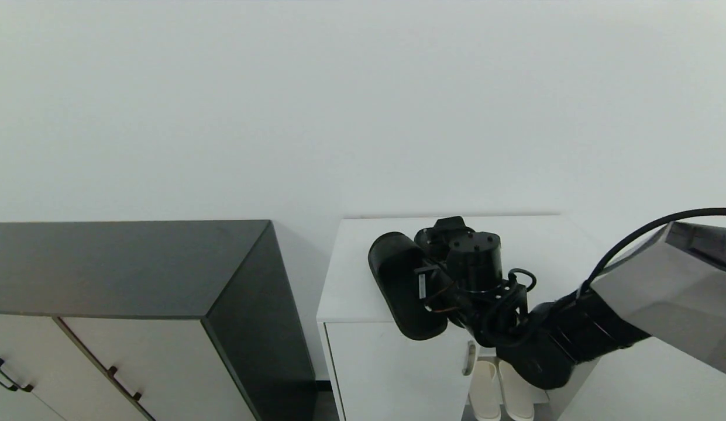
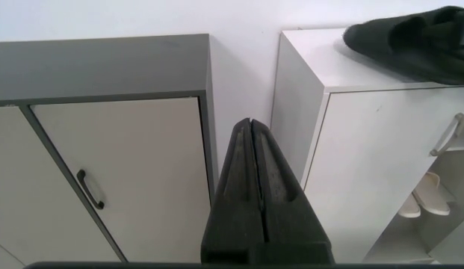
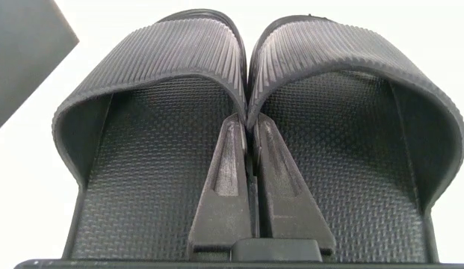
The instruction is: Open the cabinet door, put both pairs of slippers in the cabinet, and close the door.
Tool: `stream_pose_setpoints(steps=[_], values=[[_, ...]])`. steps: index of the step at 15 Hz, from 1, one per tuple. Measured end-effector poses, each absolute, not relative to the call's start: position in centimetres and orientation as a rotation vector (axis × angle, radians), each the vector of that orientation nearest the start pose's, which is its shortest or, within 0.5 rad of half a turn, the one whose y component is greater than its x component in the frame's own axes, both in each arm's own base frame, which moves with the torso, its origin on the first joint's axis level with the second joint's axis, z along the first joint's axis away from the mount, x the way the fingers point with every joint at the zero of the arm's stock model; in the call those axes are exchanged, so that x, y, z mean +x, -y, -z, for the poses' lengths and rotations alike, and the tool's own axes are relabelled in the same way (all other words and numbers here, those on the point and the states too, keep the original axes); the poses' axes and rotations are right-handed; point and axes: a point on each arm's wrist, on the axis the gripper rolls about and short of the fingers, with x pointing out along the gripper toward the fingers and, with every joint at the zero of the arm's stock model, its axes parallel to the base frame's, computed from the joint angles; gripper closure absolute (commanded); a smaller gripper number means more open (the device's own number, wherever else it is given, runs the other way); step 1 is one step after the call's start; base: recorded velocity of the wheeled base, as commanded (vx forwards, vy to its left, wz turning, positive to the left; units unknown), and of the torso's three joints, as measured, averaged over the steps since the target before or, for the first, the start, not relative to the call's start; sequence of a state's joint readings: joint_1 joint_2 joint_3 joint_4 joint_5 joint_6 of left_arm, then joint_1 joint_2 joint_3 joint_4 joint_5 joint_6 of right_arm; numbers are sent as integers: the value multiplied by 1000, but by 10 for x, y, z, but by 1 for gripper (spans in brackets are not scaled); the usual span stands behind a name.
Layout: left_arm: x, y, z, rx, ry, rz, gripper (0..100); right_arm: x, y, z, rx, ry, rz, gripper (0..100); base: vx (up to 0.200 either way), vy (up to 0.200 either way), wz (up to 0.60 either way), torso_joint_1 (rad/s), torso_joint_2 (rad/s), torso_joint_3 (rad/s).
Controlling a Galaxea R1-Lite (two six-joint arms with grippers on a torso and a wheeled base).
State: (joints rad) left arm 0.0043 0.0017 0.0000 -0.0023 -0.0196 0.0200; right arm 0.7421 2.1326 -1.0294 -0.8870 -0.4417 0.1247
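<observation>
Black slippers sit pinched in your right tool, its fingers narrow on the two inner strap edges where the pair meet. You hold them over the top of the white cabinet, at its front edge. Below, the white slippers stand inside the open compartment, just beside the door handle. Your left tool is pressed closed and empty, facing the dark-topped cabinet.
</observation>
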Motion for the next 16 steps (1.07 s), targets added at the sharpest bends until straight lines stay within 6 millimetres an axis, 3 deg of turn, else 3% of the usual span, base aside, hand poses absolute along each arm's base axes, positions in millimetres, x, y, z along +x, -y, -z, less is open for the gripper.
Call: stream_pose_setpoints(steps=[5,7,11,16], values=[[-23,1,-76,21,1,17,100,248,-232,-111,29,-175,-367,100,0,0,0,0,0,0],[-23,1,-76,21,1,17,100,236,-226,-113,26,-181,-387,100,0,0,0,0,0,0],[-23,1,-76,20,0,17,100,230,-223,-115,25,-182,-395,100,0,0,0,0,0,0],[-23,1,-76,20,0,17,100,229,-225,-114,24,-182,-399,100,-200,0,0,4,3,1]])
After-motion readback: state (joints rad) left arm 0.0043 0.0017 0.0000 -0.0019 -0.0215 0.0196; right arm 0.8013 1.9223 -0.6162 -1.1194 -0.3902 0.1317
